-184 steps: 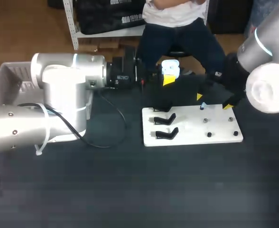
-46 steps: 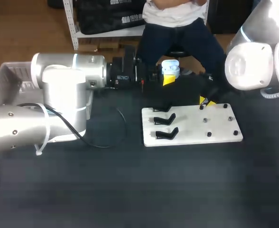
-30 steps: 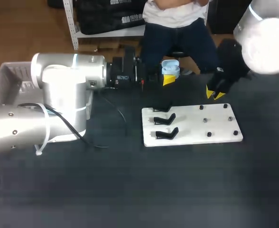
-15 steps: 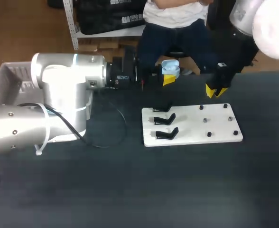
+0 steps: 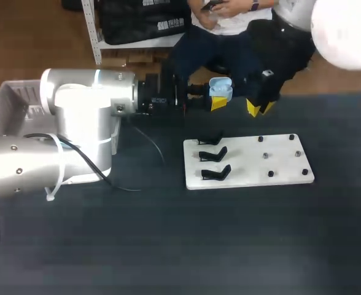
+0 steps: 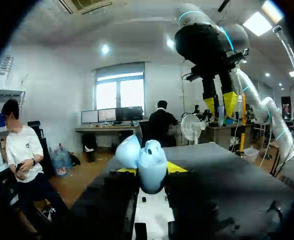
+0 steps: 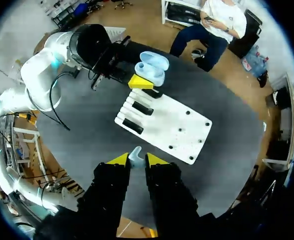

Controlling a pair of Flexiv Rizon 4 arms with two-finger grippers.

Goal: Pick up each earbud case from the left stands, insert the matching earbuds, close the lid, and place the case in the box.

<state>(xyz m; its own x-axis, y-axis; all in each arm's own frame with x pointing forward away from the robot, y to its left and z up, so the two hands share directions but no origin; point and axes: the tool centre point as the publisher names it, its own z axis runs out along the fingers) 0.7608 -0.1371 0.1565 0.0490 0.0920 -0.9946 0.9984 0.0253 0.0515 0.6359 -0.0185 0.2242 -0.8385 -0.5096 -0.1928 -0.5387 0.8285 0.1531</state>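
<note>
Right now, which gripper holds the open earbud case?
The left gripper; its light-blue earbud case has the lid up. The right gripper pinches only an earbud.

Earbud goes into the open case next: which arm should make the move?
Right. The right claw is shut on the earbud and hangs near the open case, which the left claw holds.

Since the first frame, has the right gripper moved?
Yes. The right gripper, holding an earbud, has left the white board's far pegs and now sits beyond its far edge, nearer the earbud case.
</note>
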